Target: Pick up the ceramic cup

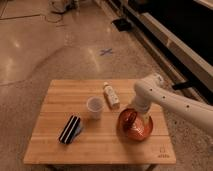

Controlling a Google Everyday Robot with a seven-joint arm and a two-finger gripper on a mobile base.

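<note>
The ceramic cup (95,106) is small, plain white and upright near the middle of the wooden table (55,150). My white arm reaches in from the right and bends down at its wrist. The gripper (136,115) hangs over the far rim of the wide orange bowl (134,127), to the right of the cup and apart from it.
A small pale bottle (111,95) lies on its side just behind and right of the cup. A black and blue flat object (71,130) lies at the front left. A dark counter edge (170,35) runs along the right. Bare floor with a blue cross mark (106,51) lies beyond the table.
</note>
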